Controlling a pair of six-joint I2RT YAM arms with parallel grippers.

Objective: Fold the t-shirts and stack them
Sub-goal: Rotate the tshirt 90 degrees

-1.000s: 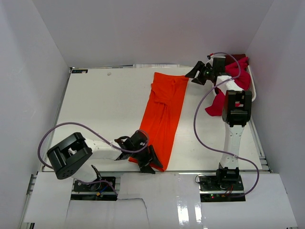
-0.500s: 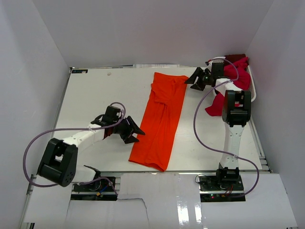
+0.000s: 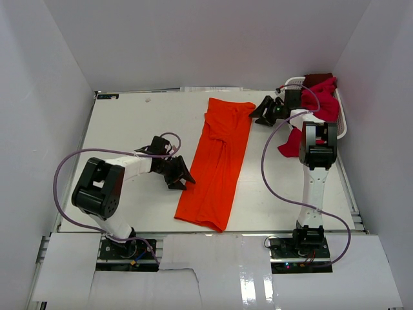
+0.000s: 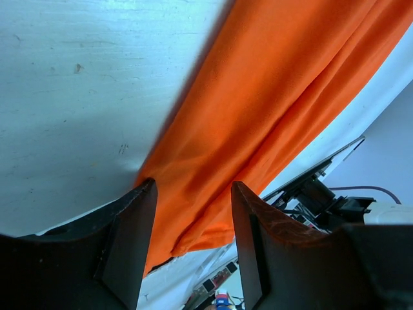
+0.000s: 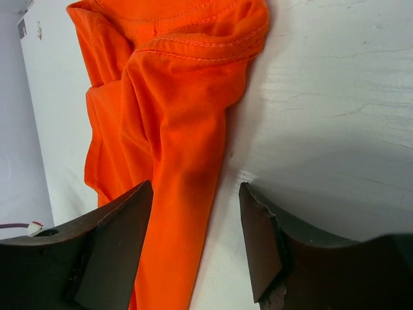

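A bright orange t-shirt (image 3: 219, 158) lies folded into a long strip down the middle of the white table; it also shows in the left wrist view (image 4: 271, 110) and the right wrist view (image 5: 174, 129). My left gripper (image 3: 182, 175) is open and empty, low over the table just left of the strip's lower half. My right gripper (image 3: 261, 111) is open and empty beside the strip's far right corner. Crimson and dark red t-shirts (image 3: 321, 97) are heaped in and over the white basket (image 3: 342, 126) at the far right.
White walls enclose the table on three sides. A purple cable loops from each arm. The right arm's upright links (image 3: 315, 168) stand in front of the basket. The table's near edge (image 3: 258, 234) meets a white front panel.
My left gripper left the strip's near corner, moved toward the table's far side and slightly left, and has stayed by the strip's lower left edge. My right gripper lowered slightly beside the strip's far corner. The shirt stayed put.
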